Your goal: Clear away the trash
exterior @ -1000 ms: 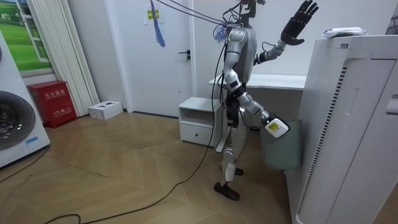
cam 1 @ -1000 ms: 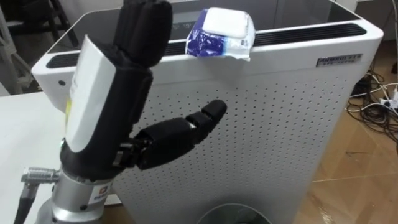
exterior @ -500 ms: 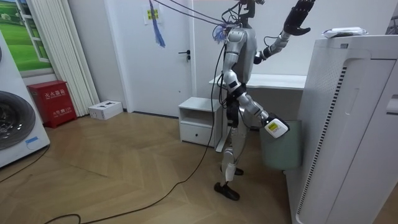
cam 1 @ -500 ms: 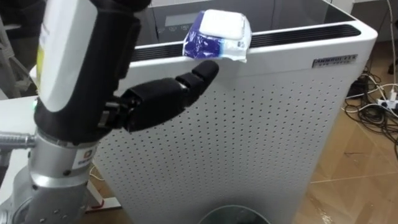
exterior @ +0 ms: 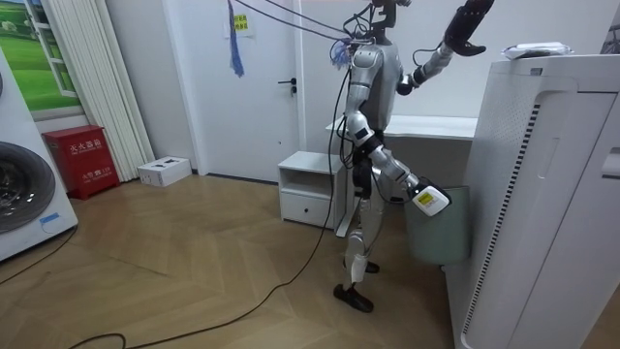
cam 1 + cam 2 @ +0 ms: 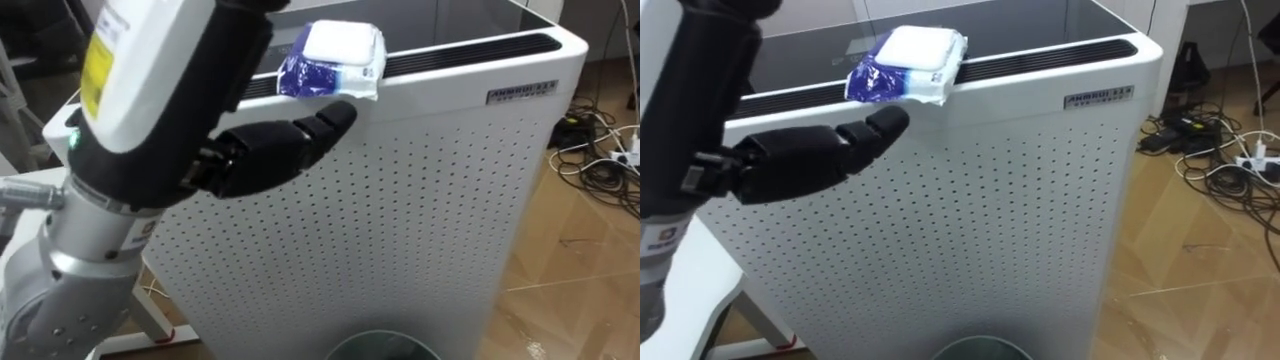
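The garbage is a crumpled blue and white wrapper (image 6: 332, 60) (image 6: 908, 62) lying on the top front edge of a tall white perforated appliance (image 6: 420, 210). My left hand (image 6: 150, 90) is raised high at the left, open, with its back towards me. Its black thumb (image 6: 280, 150) reaches out to the right and ends just below the wrapper, against the appliance's front; I cannot tell if it touches the wrapper. In the room view the left hand (image 5: 468, 24) is up beside the appliance's top, near the wrapper (image 5: 531, 47). My right hand (image 5: 429, 201) hangs low beside a grey bin (image 5: 436, 237).
The bin's round rim (image 6: 385, 345) shows at the foot of the appliance, right below me. Loose cables and a power strip (image 6: 600, 165) lie on the wooden floor to the right. Behind me stand a white desk (image 5: 426, 126) and a small white cabinet (image 5: 310, 189).
My left hand has risen and moved towards the appliance's top; its thumb tip has gone from mid-panel to just under the wrapper. The wrapper has not moved.
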Controlling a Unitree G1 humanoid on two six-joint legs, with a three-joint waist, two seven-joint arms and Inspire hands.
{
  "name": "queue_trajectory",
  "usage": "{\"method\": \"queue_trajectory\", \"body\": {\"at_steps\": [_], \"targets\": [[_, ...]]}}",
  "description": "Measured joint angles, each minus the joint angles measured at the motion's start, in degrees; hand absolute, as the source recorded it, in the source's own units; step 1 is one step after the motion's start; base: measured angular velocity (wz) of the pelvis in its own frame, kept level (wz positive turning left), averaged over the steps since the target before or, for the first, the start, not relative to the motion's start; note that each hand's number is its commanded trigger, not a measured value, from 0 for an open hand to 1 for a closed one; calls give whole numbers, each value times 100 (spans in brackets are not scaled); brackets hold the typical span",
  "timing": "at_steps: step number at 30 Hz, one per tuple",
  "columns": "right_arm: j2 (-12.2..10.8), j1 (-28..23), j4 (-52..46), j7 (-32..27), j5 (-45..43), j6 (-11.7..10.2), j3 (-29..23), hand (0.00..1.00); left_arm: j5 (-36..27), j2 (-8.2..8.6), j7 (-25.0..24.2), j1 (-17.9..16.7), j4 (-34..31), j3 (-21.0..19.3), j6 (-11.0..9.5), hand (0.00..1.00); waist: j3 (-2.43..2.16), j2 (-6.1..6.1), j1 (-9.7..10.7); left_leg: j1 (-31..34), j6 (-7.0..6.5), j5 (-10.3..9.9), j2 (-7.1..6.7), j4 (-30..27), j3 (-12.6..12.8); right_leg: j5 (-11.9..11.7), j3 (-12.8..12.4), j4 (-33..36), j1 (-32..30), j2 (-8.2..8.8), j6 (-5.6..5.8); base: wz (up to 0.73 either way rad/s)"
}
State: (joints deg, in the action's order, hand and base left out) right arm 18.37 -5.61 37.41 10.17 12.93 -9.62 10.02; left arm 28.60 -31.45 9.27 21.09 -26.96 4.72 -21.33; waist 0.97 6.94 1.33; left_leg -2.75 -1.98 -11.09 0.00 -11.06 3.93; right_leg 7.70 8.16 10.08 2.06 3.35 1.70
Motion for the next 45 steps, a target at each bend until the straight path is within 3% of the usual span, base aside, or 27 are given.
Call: {"method": "queue_trajectory", "body": {"at_steps": [3, 11, 13, 15, 22, 28, 37, 43, 44, 45], "targets": [[-3, 1, -2, 74, 31, 40, 1, 100, -123, -131, -287, 69, -13, 31, 105, 0, -1, 2, 20, -7, 0, 0, 7, 15, 30, 0, -5, -18, -1, 0, 0, 0], [-14, 2, -33, 267, 8, 187, 3, 100, -231, -138, -1023, 69, -10, 152, 525, 0, -9, 13, 16, 4, 0, 0, 9, 46, 60, 0, -17, -43, -21, -3, 0, 0], [37, -6, -200, 316, 8, 359, 4, 100, -370, -262, -1236, 69, 2, 169, 657, 0, -18, 33, 15, 2, 0, 0, 9, 47, 66, 0, -25, -42, -22, -3, 0, 0], [79, -6, -261, 323, 7, 378, 3, 100, -431, -376, -1361, 69, 7, 202, 755, 0, -20, 47, 29, -2, 0, 0, 10, 47, 66, 0, -29, -39, -21, -3, 0, 0], [180, -5, -270, 350, 3, 464, 3, 100, -541, -436, -1879, 69, 17, 233, 1145, 0, -54, 149, 26, -6, 0, 0, 14, 43, 65, 0, -20, -20, -19, 0, -1, 0], [187, -6, -376, 316, 3, 586, 3, 100, -660, -582, -2266, 69, 18, 244, 1448, 0, -39, 129, 36, -11, 1, 0, 13, 36, 75, 0, -21, -16, -19, 3, -1, 0], [203, -11, -460, 289, 2, 610, 3, 100, -737, -636, -2617, 99, 240, 242, 1711, 0, -20, 102, -2, 17, 1, 0, 14, 48, 116, 0, -74, -23, -77, -5, 0, -3], [205, -12, -463, 291, 1, 610, 3, 100, -853, -666, -2822, 109, 244, 219, 1751, 0, 2, 70, -54, 44, 1, 0, 13, 47, 122, 1, -95, -23, -109, -7, 0, 0], [206, -12, -463, 291, 1, 612, 3, 100, -853, -681, -2852, 112, 244, 219, 1758, 24, 2, 70, -60, 45, 1, 0, 12, 46, 123, 1, -96, -23, -110, -7, 0, 0], [206, -12, -463, 291, 1, 620, 5, 100, -853, -746, -2881, 114, 244, 219, 1762, 73, 1, 71, -69, 45, 1, 0, 13, 45, 124, 1, -97, -23, -109, -7, 0, 0]]}}
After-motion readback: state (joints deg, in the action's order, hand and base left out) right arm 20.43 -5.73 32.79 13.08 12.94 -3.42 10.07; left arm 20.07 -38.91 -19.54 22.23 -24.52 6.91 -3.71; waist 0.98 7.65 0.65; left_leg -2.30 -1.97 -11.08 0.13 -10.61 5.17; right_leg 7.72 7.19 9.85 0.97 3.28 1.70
